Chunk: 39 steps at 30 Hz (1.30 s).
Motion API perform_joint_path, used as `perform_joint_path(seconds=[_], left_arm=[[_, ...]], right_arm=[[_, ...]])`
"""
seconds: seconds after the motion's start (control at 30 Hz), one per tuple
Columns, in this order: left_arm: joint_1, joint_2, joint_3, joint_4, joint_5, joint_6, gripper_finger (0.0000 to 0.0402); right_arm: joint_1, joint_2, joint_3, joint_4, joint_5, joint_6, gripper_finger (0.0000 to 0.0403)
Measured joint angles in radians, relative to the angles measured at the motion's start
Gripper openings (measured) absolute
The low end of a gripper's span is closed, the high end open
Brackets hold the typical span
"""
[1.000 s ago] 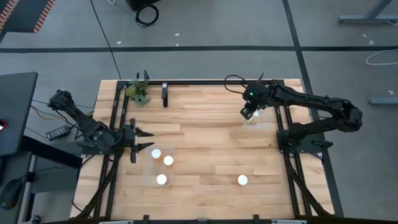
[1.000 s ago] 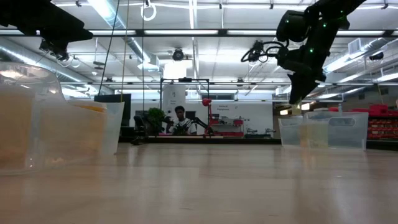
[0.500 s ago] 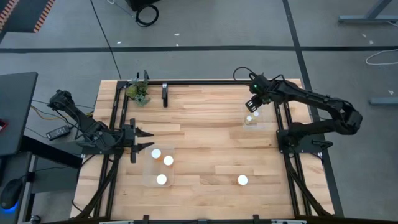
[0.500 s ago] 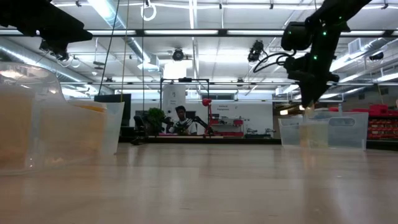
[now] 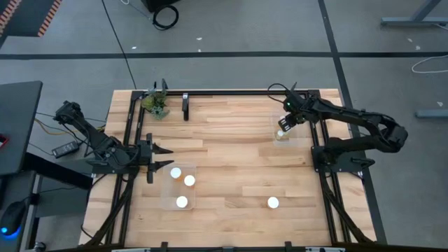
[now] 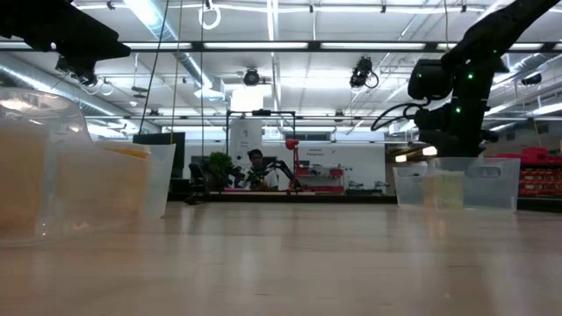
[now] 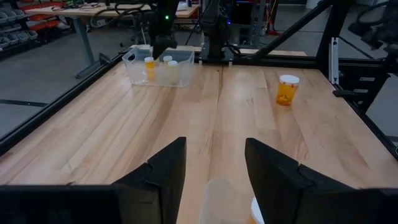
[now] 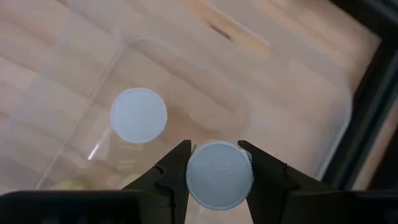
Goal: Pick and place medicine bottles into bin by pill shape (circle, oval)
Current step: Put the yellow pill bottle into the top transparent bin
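From above, the right gripper reaches over the clear bin near the tabletop's far right corner. Its wrist view shows the fingers clamped on a bottle. The left gripper waits spread apart, empty, at the left edge.

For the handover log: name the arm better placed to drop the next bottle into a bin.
Right. The right gripper is shut on a bottle directly above the clear bin; the left gripper is open at the table's left edge.
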Motion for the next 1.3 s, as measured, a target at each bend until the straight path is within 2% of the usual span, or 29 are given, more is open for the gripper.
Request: perform_joint_path(seconds=[0.3, 0.8, 1.3], left_arm=[[0.000, 0.000, 0.000, 0.000, 0.000, 0.002, 0.0174], [0.000, 0.000, 0.000, 0.000, 0.000, 0.005, 0.0173], [0.000, 0.000, 0.000, 0.000, 0.000, 0.005, 0.0172]], right_arm=[[-0.020, 0.000, -0.028, 0.033, -0.054, 0.030, 0.0133], [-0.020, 0.000, -0.028, 0.031, -0.056, 0.036, 0.0135], [-0.020, 0.000, -0.021, 0.042, -0.056, 0.022, 0.0191]])
